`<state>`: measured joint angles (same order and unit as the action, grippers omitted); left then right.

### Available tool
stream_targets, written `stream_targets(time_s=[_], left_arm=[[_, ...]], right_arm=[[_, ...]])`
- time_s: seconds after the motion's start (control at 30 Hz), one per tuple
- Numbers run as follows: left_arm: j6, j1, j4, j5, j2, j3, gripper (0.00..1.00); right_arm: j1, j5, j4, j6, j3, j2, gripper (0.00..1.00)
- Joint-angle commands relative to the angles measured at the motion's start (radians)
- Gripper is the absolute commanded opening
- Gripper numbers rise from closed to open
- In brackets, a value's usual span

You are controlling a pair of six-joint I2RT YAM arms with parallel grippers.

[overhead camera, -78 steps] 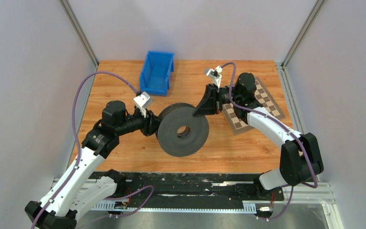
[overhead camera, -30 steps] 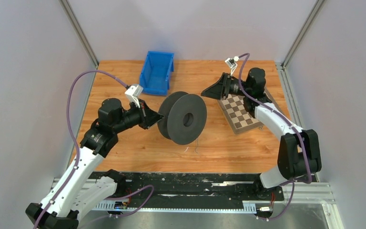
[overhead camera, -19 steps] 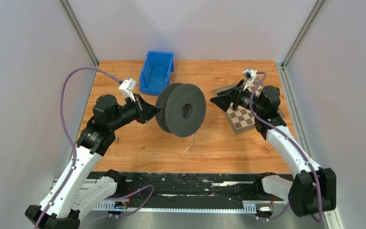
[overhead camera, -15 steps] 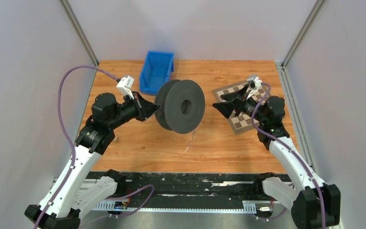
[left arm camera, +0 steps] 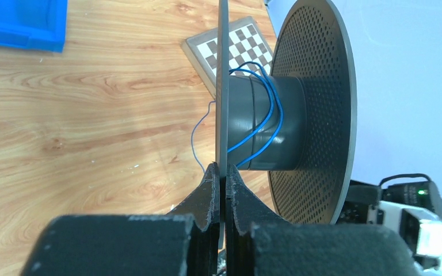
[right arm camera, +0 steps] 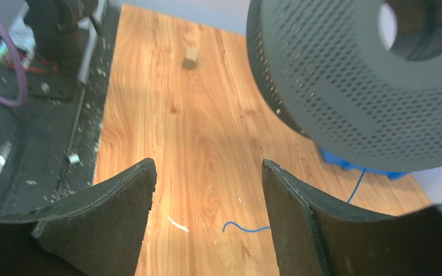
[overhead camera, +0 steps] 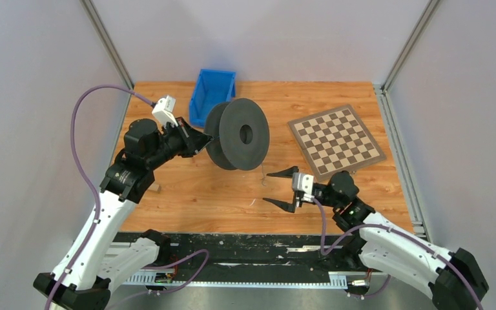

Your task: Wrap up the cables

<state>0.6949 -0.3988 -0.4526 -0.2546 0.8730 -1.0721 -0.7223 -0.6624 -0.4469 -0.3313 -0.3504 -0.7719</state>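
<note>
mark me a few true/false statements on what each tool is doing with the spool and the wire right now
1. The left tool is clamped on one flange of the spool. True.
2. The right tool is shut on the wire. False: its jaws stand open, low over the table, and hold nothing.
3. The wire loops loosely round the spool's hub, with a tail hanging off it. True.
4. The spool lies flat on the chessboard. False: it stands on edge in the left tool's grip, apart from the board.
</note>
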Motion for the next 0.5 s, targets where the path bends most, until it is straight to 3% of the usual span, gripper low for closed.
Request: stream_targets(time_s=[0.0, 0.23, 0.47], left_arm=[[0.042, 0.003, 0.055, 0.004, -0.01, -0.082, 0.0], [0.038, 0.004, 0.03, 0.005, -0.004, -0.111, 0.0], [0.04, 0.003, 0.018, 0.004, 0.001, -0.114, 0.0]], right_arm=[[-0.069, 0.097, -0.006, -0.268, -0.004, -0.104, 0.69], [-0.106, 0.156, -0.048, -0.404, -0.011, -0.278, 0.7], [-0.107, 0.233, -0.134, -0.441, -0.004, -0.36, 0.66]])
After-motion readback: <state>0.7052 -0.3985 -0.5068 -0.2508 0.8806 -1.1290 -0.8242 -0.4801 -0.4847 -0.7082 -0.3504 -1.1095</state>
